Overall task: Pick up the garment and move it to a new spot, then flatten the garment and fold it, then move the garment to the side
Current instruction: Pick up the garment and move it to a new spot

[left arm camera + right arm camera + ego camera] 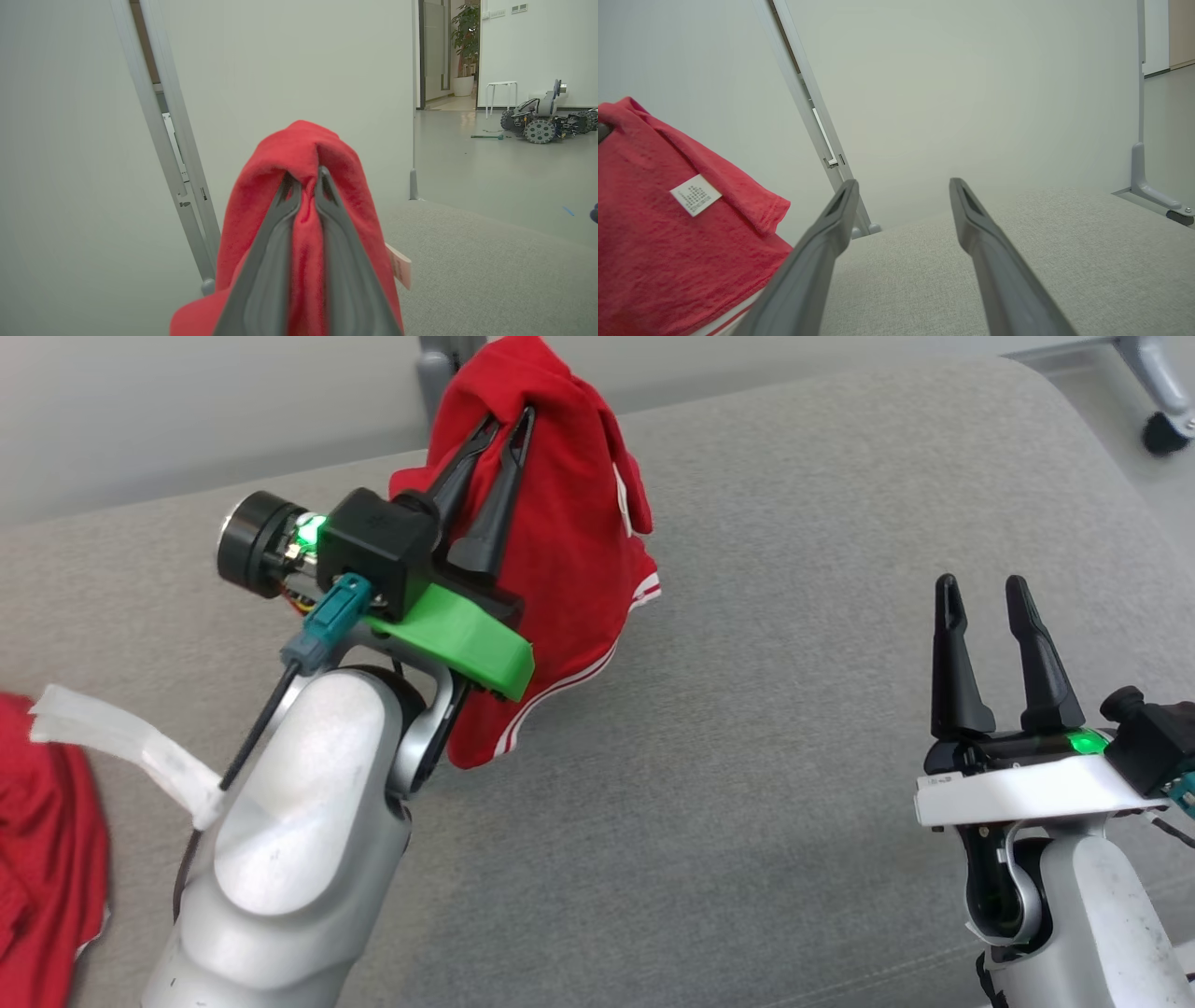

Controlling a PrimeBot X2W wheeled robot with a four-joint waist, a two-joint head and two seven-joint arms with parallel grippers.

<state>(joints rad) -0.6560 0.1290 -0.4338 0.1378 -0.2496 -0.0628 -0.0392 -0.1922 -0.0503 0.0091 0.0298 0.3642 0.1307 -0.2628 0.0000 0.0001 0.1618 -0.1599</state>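
Pinched in the left gripper (510, 418), hanging bunched over the grey surface (794, 756) — red garment (579, 541), white-striped hem (560, 693), small white label (696, 194) — right gripper (982, 586) spread wide, empty.

garment (579, 523) over surface (794, 756) rear-L | 2nd cloth (42, 859) on surface, front-L
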